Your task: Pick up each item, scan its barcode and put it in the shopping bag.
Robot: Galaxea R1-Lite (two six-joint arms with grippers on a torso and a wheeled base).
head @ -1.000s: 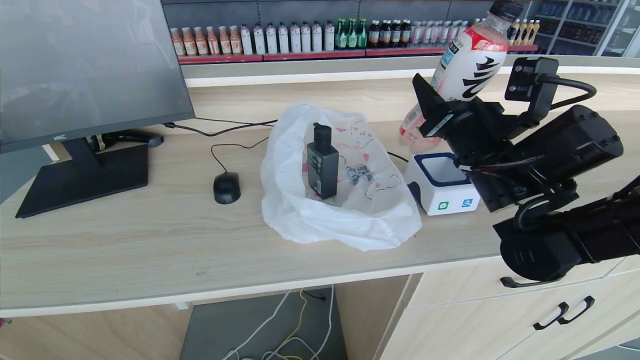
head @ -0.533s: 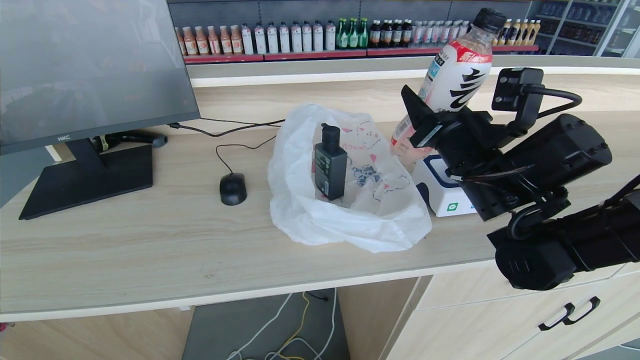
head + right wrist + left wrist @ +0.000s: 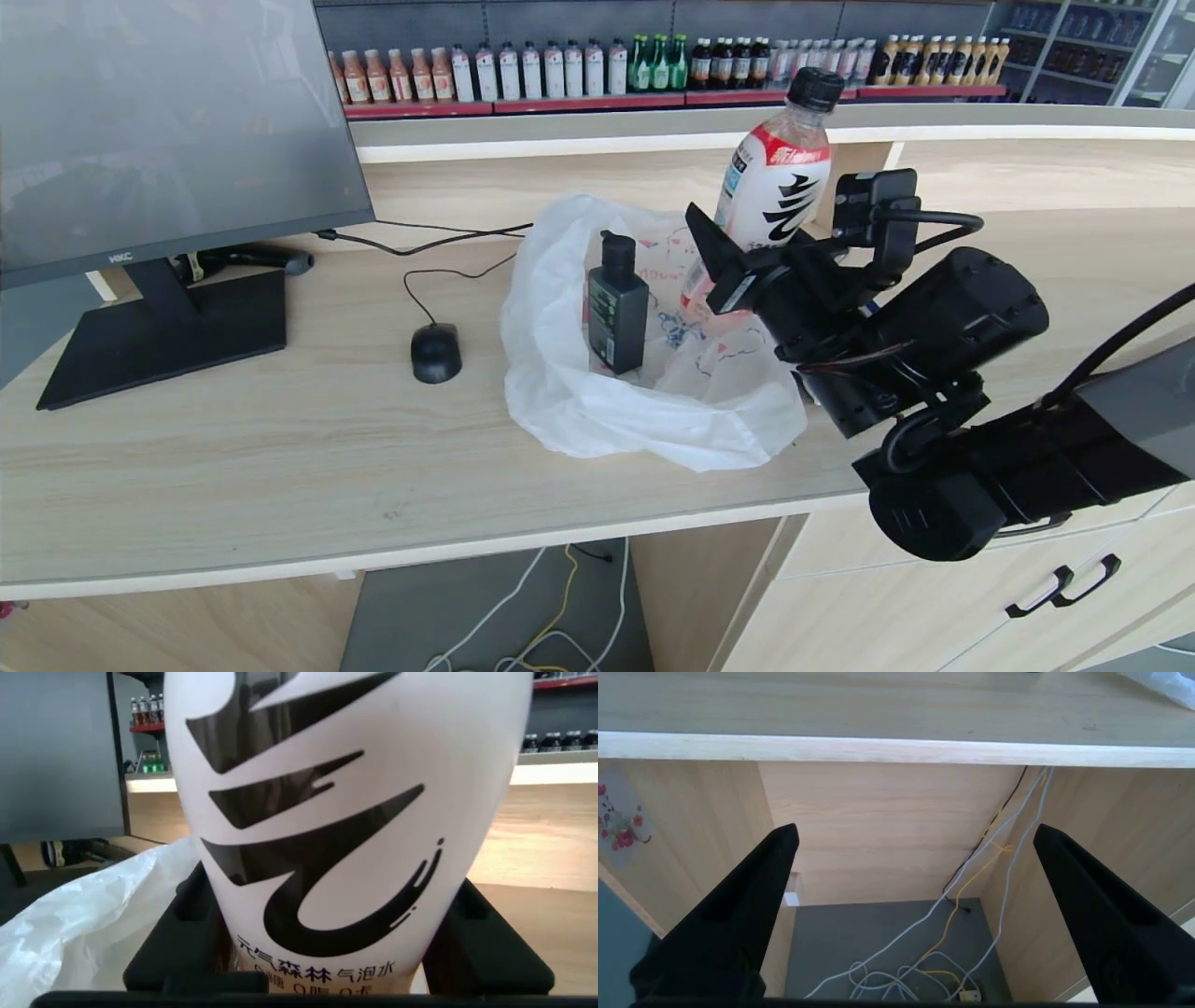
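Note:
My right gripper point(image 3: 738, 271) is shut on a white-labelled drink bottle point(image 3: 770, 191) with a black cap and pinkish liquid, held nearly upright over the right rim of the white shopping bag point(image 3: 644, 411). Up close in the right wrist view the bottle point(image 3: 346, 821) stands between the black fingers point(image 3: 177, 943). A dark flat bottle with a pump cap point(image 3: 616, 308) stands upright inside the bag. In front of the counter edge, facing the open space under it, my left gripper point(image 3: 915, 915) is open with nothing between its fingers.
A monitor point(image 3: 159, 121) on its stand sits at the counter's left, with a black mouse point(image 3: 435, 353) and cables between it and the bag. A handheld scanner point(image 3: 243, 257) lies behind the stand. Drawers point(image 3: 1055, 588) are below at the right. Drink shelves line the back.
My right arm has carried the drink bottle left and down, from above the white scanner box to over the bag's right rim. The scanner box is now hidden behind the arm.

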